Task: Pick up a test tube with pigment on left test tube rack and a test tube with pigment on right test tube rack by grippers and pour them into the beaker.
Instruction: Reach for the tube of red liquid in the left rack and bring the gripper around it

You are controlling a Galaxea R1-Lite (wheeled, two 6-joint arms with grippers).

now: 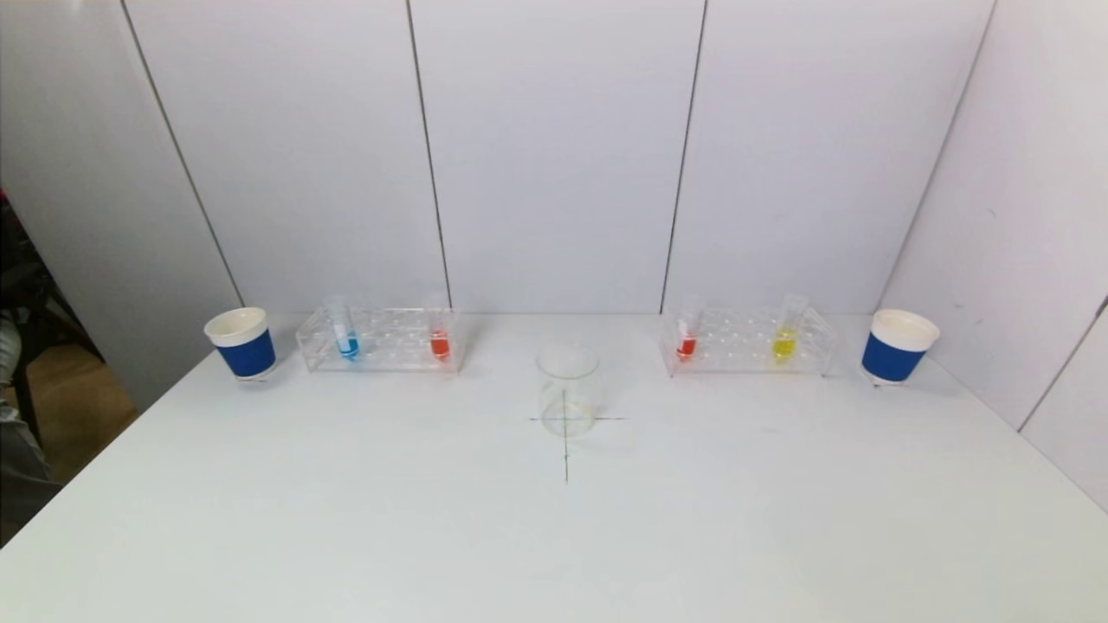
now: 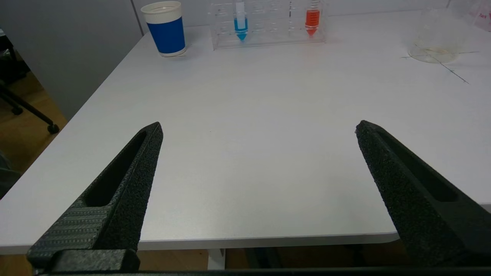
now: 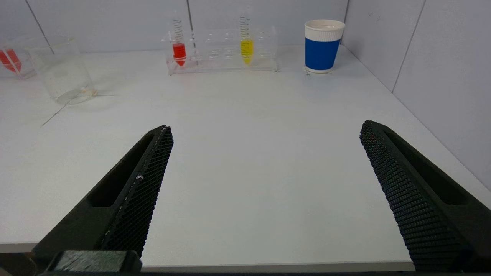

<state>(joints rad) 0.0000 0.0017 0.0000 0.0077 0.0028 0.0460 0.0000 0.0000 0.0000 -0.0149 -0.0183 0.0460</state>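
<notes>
I am holding my left gripper [image 2: 259,128] and my right gripper [image 3: 266,128] high over the near edge of the table [image 1: 554,536]. The fingers of both are spread wide and are holding nothing.

The left rack [image 1: 381,339] is sitting far back on my left, well apart from me. It is holding a blue tube [image 1: 346,333] and an orange-red tube [image 1: 440,336]. The right rack [image 1: 749,342] is sitting far back on my right. It is holding a red tube [image 1: 687,337] and a yellow tube [image 1: 786,333]. The beaker [image 1: 567,389] is standing between the racks, a bit nearer to me, on a pen cross. It looks empty, so I think no pouring is done yet. A blue cup is standing outside each rack.

I think my first step is reaching out to one tube on each side. To do it well, I should be going in slow and straight. I should be keeping my fingers wide until one tube is sitting between them. Then I should be squeezing softly near the top and lifting straight up, so the rack is not tipping.
</notes>
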